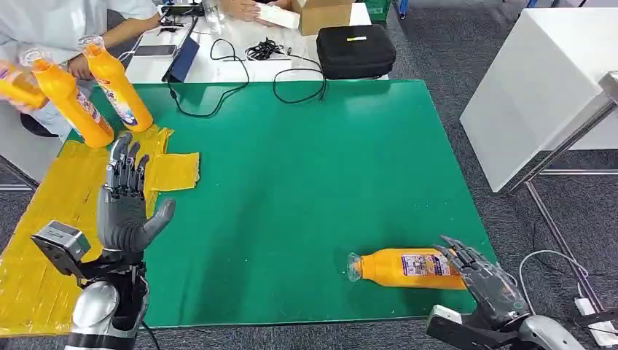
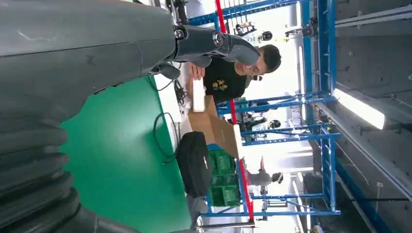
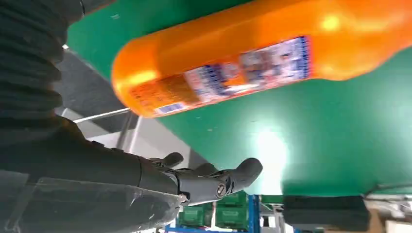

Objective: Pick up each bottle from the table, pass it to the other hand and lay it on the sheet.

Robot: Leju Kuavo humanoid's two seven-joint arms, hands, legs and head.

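An orange bottle (image 1: pixel 408 268) with a clear cap lies on its side on the green table cover (image 1: pixel 306 168), near the front right edge. My right hand (image 1: pixel 482 281) is just beside the bottle's base with fingers spread and holds nothing. In the right wrist view the bottle (image 3: pixel 243 68) lies apart from the thumb (image 3: pixel 214 183). My left hand (image 1: pixel 127 200) is raised and open over the inner edge of the yellow sheet (image 1: pixel 44 211). At the sheet's far end, two orange bottles (image 1: pixel 116 84) (image 1: pixel 69 98) lean by a person's hands. That person grips a third bottle (image 1: pixel 16 86).
A black case (image 1: pixel 357 49), black cables (image 1: pixel 248 73) and a cardboard box (image 1: pixel 324 13) lie beyond the green cover. A white cabinet (image 1: pixel 539 87) stands to the right. People sit at the far side. The left wrist view shows the case (image 2: pixel 194 162) and box (image 2: pixel 214 128).
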